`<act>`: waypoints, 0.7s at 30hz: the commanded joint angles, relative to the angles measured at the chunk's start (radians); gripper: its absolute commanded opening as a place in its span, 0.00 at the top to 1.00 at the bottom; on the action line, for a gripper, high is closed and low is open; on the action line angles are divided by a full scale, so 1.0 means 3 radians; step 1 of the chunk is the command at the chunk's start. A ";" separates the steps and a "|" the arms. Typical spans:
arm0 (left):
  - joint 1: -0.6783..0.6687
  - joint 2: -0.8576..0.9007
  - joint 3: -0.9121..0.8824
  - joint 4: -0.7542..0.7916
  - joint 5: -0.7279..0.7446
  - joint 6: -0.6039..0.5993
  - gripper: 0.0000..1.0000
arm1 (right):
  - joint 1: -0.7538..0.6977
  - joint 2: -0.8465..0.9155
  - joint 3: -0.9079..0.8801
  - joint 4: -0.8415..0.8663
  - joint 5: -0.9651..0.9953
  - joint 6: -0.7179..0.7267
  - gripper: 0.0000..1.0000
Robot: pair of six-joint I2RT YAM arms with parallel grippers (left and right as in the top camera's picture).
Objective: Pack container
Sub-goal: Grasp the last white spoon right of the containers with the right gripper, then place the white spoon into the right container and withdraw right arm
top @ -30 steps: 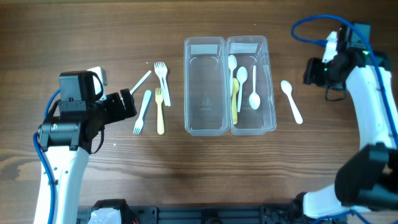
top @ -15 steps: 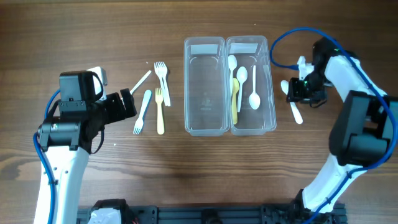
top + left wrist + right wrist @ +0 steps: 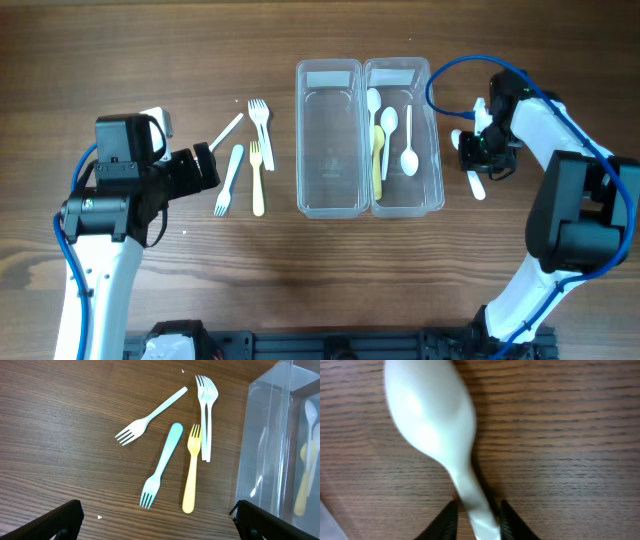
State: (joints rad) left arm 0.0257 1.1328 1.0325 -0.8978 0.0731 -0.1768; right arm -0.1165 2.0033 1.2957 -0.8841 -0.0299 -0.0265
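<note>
**One spoon lying outside, right claw straddling its neck**

One white spoon [image 3: 432, 425] is lying flat on the tabletop [image 3: 320, 270], just beside the filled container [image 3: 436, 150] on its outer side, away from the empty container [image 3: 328, 150]. Four spoons [image 3: 409, 158] are already resting inside the filled container. Five forks [image 3: 258, 175] are lying loose beyond the empty container, well apart from the filled one.

The right claw [image 3: 477, 522] is sitting low over the white spoon, its two fingers flanking the narrow neck just below the bowl. They are standing very close to the plastic, but I cannot tell whether they are pressing it yet. The left claw [image 3: 157, 520] is hovering near the forks, spread wide and holding nothing.

The white spoon is looking like thin, light, smooth plastic: stiff enough to lift from one point, yet slippery and likely to swivel or skate if pinched off-centre. Taking it across the neck or upper handle is looking like the better choice, since the rounded bowl is offering no flat faces. Lying flush with the wood, it is leaving little room underneath, so the fingers probably need to be brushing the tabletop as they close.
</note>
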 commanded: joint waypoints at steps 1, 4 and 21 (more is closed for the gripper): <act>0.0020 0.0003 0.0056 0.0009 -0.0009 0.0043 0.00 | -0.0003 0.0160 -0.0174 0.0020 0.0103 0.0256 0.79; 0.0020 0.0003 0.0056 0.0009 -0.0009 0.0043 0.00 | -0.0003 0.0160 -0.0170 0.0066 0.0104 0.0392 0.82; 0.0020 0.0003 0.0056 0.0009 -0.0009 0.0043 0.00 | -0.0001 -0.0376 0.0341 -0.0172 0.0342 0.0557 0.91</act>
State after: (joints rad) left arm 0.0257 1.1328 1.0325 -0.8982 0.0731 -0.1768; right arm -0.1123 1.9980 1.3132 -0.9253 0.0471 0.1215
